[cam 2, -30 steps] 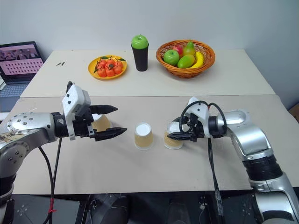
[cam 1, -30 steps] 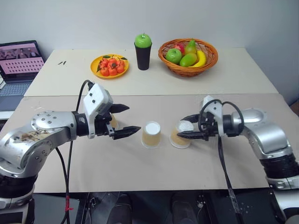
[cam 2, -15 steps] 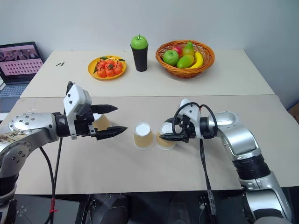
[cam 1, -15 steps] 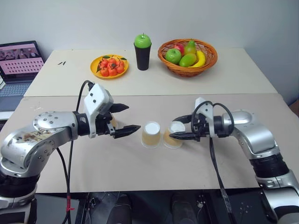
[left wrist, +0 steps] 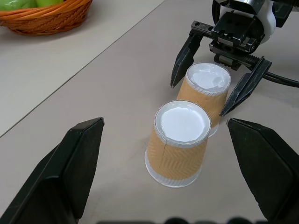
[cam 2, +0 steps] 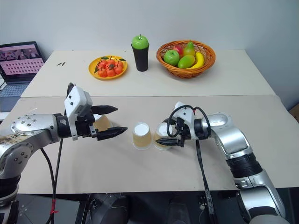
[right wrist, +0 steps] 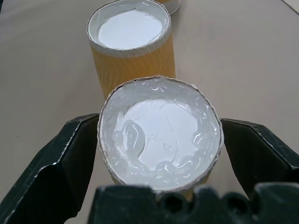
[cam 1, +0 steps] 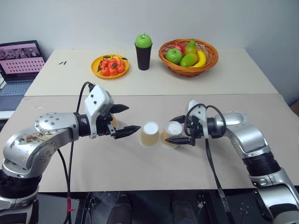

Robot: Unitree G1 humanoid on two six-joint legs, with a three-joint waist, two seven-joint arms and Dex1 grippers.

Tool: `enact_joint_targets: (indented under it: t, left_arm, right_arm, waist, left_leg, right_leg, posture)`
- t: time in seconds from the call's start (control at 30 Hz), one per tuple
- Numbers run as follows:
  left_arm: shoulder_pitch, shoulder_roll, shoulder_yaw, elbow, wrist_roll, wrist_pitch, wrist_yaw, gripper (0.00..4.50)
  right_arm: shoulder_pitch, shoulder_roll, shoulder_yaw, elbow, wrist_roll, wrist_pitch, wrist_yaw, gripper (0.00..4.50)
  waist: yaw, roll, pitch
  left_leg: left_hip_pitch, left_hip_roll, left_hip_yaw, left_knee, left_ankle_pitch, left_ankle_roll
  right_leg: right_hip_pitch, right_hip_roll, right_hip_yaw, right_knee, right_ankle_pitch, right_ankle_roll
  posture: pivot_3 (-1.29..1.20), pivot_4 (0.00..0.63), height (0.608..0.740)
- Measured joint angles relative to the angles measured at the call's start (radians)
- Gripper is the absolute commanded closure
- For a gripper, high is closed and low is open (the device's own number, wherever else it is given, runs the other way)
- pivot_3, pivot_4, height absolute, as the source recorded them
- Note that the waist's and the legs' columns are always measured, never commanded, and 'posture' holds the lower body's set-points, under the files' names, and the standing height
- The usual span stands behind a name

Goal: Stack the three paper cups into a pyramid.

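Two cups stood upside down, side by side at frame centre on the near table [cam 1: 154, 172]: middle cup [cam 1: 150, 134] and right cup [cam 1: 171, 134], touching or nearly so. Right gripper [cam 1: 180, 130] reached in from right of frame, fingers spread, one on either side of right cup; in left wrist view a slight gap showed between fingers and cup wall, contact uncertain. Third cup [cam 2: 102, 123] sat left of centre, partly hidden behind left gripper [cam 1: 125, 120]. Left gripper hovered left of middle cup, fingers spread wide, pinching nothing, tips pointed toward middle cup and apart from it. No cup stacked on top yet. On far table [cam 1: 233, 74], upper half of frame: orange plate of red fruit [cam 1: 110, 66], black cup [cam 1: 143, 56] topped with green apple [cam 1: 143, 40], basket of fruit [cam 1: 188, 51]. Laptop [cam 1: 18, 63] at upper left edge.
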Motion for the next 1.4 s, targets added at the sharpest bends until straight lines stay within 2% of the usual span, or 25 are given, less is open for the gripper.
enact_joint_targets:
  t: [0.2,0.53,0.67,0.8,0.93,1.1,1.23,1.4]
  left_arm:
    - [0.008,-0.007,0.0,0.0,0.009,-0.002,-0.002,0.0]
    - [0.01,-0.028,-0.002,0.0,0.022,-0.004,-0.012,0.0]
    - [0.023,-0.028,0.009,0.001,0.025,-0.004,-0.012,0.0]
    - [0.101,0.011,0.107,0.003,0.018,0.006,-0.011,0.0]
    - [0.184,0.01,0.225,0.002,0.02,0.008,0.032,0.0]
    - [0.382,-0.089,0.342,0.008,0.062,-0.054,0.091,0.0]
    - [0.541,-0.118,0.375,0.004,0.115,-0.151,0.07,0.0]
    - [0.614,-0.187,0.378,0.019,0.186,-0.283,0.069,0.0]
  right_arm:
    - [-0.011,-0.018,-0.05,-0.021,0.039,0.022,0.0,0.03]
    - [-0.093,-0.179,-0.261,-0.195,0.324,0.254,0.059,0.03]
    - [-0.097,-0.241,-0.282,-0.201,0.346,0.268,0.062,0.03]
    - [-0.07,-0.305,-0.302,-0.128,0.301,0.235,0.061,0.03]
    - [-0.085,-0.303,-0.302,-0.056,0.265,0.199,0.034,0.03]
    - [-0.155,-0.296,-0.269,0.036,0.235,0.165,0.062,0.03]
    - [-0.161,-0.329,-0.25,0.07,0.226,0.153,0.135,0.03]
    - [-0.145,-0.389,-0.246,0.057,0.246,0.169,0.22,0.03]
  waist:
    - [0.0,0.0,0.0]
    - [0.003,0.0,0.0]
    - [0.002,0.0,0.0]
    - [-0.001,0.0,0.0]
    - [-0.004,0.0,0.0]
    - [-0.003,0.0,0.0]
    - [0.005,0.0,0.0]
    - [0.011,0.0,0.0]
  left_leg:
    - [0.0,0.0,0.0,0.0,0.0,0.0]
    - [0.0,0.0,0.0,0.0,0.0,0.0]
    - [0.0,0.0,0.0,0.0,0.0,0.0]
    - [-0.001,0.0,0.0,0.0,0.0,0.0]
    - [-0.001,0.0,0.001,0.0,0.0,0.0]
    - [-0.001,0.0,0.001,-0.001,0.0,0.0]
    - [-0.002,0.0,0.001,-0.001,0.0,0.0]
    - [-0.001,0.0,0.001,0.0,0.0,0.0]
  right_leg:
    - [0.0,0.0,0.0,0.0,0.0,0.0]
    - [0.0,0.0,0.0,0.0,0.0,0.0]
    - [0.0,0.0,0.0,0.0,0.0,0.0]
    - [-0.002,0.0,0.0,0.0,0.0,0.0]
    - [-0.001,0.0,0.001,0.0,0.0,0.0]
    - [-0.002,0.0,0.001,0.0,0.0,-0.001]
    - [-0.002,0.0,0.001,-0.001,0.003,-0.005]
    - [-0.001,0.0,0.001,-0.001,0.001,-0.001]
  posture:
    - [0.0,0.15,0.739]
    - [0.0,0.15,0.739]
    - [0.0,0.15,0.739]
    - [0.0,0.15,0.739]
    - [0.0,0.15,0.739]
    - [0.0,0.15,0.739]
    - [0.0,0.15,0.739]
    - [0.0,0.15,0.739]
